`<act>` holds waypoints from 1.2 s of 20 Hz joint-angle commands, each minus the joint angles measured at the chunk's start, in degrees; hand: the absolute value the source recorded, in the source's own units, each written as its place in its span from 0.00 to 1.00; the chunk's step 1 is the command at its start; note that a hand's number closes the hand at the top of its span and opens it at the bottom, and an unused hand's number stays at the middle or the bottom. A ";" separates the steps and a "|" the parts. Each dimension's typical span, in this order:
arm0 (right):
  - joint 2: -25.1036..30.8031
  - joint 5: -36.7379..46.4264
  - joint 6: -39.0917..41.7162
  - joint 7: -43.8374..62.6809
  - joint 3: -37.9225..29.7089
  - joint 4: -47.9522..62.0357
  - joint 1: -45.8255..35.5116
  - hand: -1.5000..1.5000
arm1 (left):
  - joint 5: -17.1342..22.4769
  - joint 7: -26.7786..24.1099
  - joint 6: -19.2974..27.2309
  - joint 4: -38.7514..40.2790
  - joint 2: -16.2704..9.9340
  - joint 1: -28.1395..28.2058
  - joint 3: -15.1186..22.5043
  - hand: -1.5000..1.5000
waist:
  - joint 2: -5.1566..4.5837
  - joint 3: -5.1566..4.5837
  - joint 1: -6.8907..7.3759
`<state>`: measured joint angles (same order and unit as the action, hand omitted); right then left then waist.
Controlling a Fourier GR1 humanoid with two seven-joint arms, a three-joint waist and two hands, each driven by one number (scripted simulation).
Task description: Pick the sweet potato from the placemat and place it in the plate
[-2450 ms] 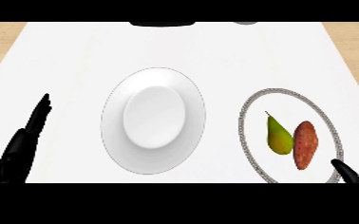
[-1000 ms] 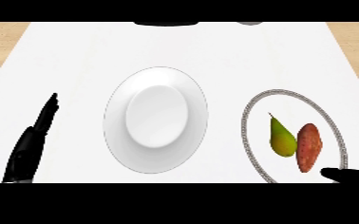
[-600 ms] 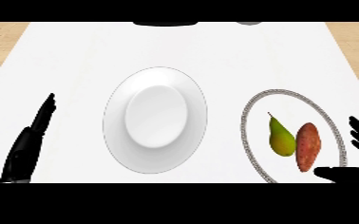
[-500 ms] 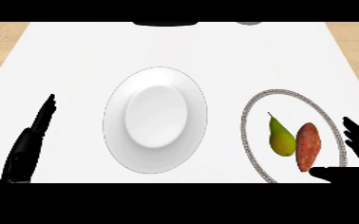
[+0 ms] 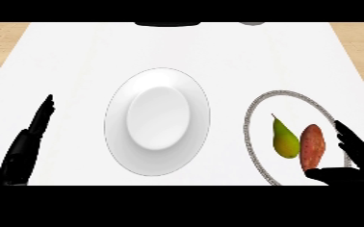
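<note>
**Sweet potato lying on the placemat, right robot hand flanking it**

While the sweet potato (image 5: 312, 147) is lying lengthwise on the right side of the round, pattern-rimmed placemat (image 5: 253, 125), a green pear (image 5: 284, 138) is lying just beside it on its left, stem pointing up the view. The two are sitting very close together, and whether they are touching cannot be told. The right robot hand (image 5: 343, 175) is showing at the lower right corner, its thumb lying just below the near end of the sweet potato and its fingers (image 5: 348, 137) reaching up along the right side of it. The hand is spread and released, not closing on anything; whether the thumb is touching the sweet potato cannot be told.

The white plate (image 5: 158, 121) is sitting to the left of the placemat, near the middle of the white counter (image 5: 78, 57), apart from the placemat's rim and carrying nothing. The left robot hand (image 5: 25, 146) is resting at the lower left edge of the view, fingers straight and pointing up, released and well apart from the plate. At the far edge of the counter, two dark shapes are being cut off by the top of the view and cannot be identified.
</note>
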<state>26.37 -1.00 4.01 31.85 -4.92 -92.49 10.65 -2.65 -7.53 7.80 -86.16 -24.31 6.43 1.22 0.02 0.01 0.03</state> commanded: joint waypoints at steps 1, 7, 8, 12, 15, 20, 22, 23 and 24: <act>-4.25 4.03 -0.92 -2.35 0.73 4.97 -2.42 0.00 | -1.72 3.18 -1.18 -4.34 0.72 1.69 -1.13 0.50 | 0.01 0.00 0.14; -5.18 4.64 1.16 -4.53 -1.73 7.99 -6.06 1.00 | -3.15 1.99 -3.38 -4.06 1.68 1.76 -3.16 0.50 | 0.01 0.00 0.23; -6.13 3.93 0.79 -8.39 -2.24 7.55 -4.18 1.00 | -2.94 -0.24 -3.55 3.91 2.51 -3.54 -3.77 0.50 | -0.04 -0.01 -0.13; -7.59 8.27 -1.36 -13.77 -2.34 15.20 -7.55 1.00 | -4.62 0.91 -2.59 -1.85 4.94 0.33 -2.66 0.50 | -0.04 0.01 0.25; -7.41 8.31 -0.17 -10.61 -2.76 8.94 -5.51 1.00 | -4.52 4.31 -4.23 -4.71 4.16 0.70 -4.38 0.50 | 0.01 0.00 0.11; 5.02 19.46 10.92 -17.01 10.00 6.23 -20.43 1.00 | -4.52 0.98 -6.27 -1.46 4.03 -4.68 -0.94 0.50 | -1.54 -0.14 8.70; 9.18 23.30 14.90 -20.86 14.03 4.82 -24.36 1.00 | -5.43 0.32 -6.57 -1.54 4.53 -5.53 0.70 0.50 | -2.61 -0.41 12.68; 10.23 24.80 16.44 -22.24 15.82 5.92 -26.47 1.00 | -5.43 0.51 -7.09 -1.76 4.62 -6.25 1.32 0.50 | -3.00 -0.19 13.38; 11.98 25.62 17.89 -24.45 16.26 6.73 -29.21 1.00 | -5.28 0.63 -7.46 -1.29 4.75 -6.83 1.54 0.50 | -3.07 -0.10 12.96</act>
<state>32.35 19.39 15.92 13.04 5.93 -86.12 -10.43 -7.65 -6.71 1.61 -87.50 -19.91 1.62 1.02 -1.93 -0.23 9.37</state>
